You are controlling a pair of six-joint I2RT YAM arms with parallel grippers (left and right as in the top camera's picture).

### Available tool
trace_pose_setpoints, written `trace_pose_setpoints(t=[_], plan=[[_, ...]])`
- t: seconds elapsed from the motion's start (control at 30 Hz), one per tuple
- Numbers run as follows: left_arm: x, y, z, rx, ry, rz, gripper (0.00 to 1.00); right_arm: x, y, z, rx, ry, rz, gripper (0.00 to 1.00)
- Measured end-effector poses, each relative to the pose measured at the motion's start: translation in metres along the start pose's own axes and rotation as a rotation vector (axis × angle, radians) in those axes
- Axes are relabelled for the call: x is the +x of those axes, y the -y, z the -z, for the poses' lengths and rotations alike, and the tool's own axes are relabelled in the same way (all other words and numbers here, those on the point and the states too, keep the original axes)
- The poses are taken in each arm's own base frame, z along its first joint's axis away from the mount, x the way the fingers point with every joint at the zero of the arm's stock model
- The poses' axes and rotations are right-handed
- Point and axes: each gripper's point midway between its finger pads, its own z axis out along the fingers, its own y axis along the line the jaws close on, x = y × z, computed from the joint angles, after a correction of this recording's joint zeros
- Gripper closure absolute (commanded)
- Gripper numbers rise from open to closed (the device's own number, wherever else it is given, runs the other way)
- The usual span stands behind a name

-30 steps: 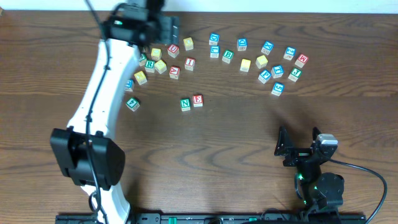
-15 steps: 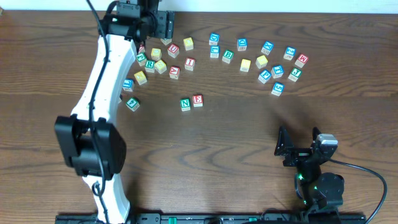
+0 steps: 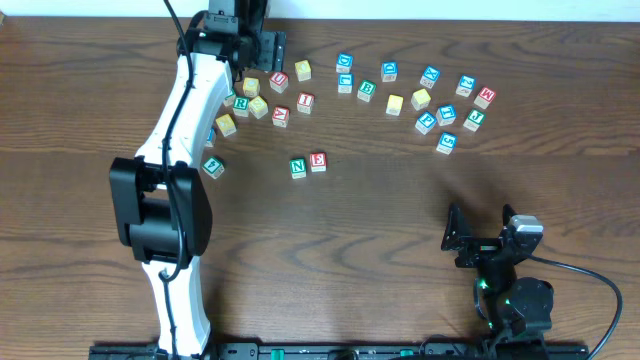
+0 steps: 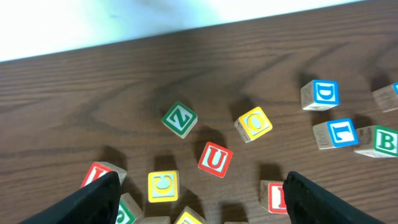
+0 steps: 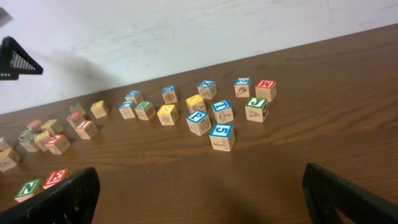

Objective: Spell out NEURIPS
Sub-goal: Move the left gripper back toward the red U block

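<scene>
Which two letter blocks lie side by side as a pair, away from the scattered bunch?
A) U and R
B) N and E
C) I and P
B: the green N block and the red E block lie next to each other on an open stretch of the table.

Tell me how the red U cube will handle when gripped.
The U cube looks like solid wood with flat faces, so it should stay rigid and probably won't roll. It sits slightly askew to the open left gripper, so it may twist as the gripper closes. The yellow cube left of it stands close and might get nudged.
</scene>
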Motion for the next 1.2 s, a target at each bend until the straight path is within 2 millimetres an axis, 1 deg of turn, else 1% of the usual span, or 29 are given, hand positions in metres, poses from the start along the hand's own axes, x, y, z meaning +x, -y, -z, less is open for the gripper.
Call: trace_pose_setpoints(t=[0.17, 0.47, 0.63, 0.8, 0.9, 1.0, 1.2], plan=[[0.006, -0.001, -0.015, 0.000, -0.010, -0.012, 0.18, 0.000, 0.000, 0.000, 0.000, 0.000, 0.000, 0.01], [0.023, -0.002, -0.036, 0.002, -0.054, -0.019, 0.18, 0.000, 0.000, 0.000, 0.000, 0.000, 0.000, 0.01], [0.035, -0.003, -0.050, 0.003, -0.087, -0.017, 0.18, 0.000, 0.000, 0.000, 0.000, 0.000, 0.000, 0.01], [0.053, -0.003, -0.067, 0.006, -0.129, -0.019, 0.19, 0.000, 0.000, 0.000, 0.000, 0.000, 0.000, 0.01], [0.059, -0.003, -0.073, 0.007, -0.145, -0.029, 0.20, 0.000, 0.000, 0.000, 0.000, 0.000, 0.000, 0.01], [0.060, -0.003, -0.074, 0.009, -0.148, -0.043, 0.22, 0.000, 0.000, 0.000, 0.000, 0.000, 0.000, 0.01], [0.057, -0.003, -0.079, 0.011, -0.129, -0.084, 0.23, 0.000, 0.000, 0.000, 0.000, 0.000, 0.000, 0.01]])
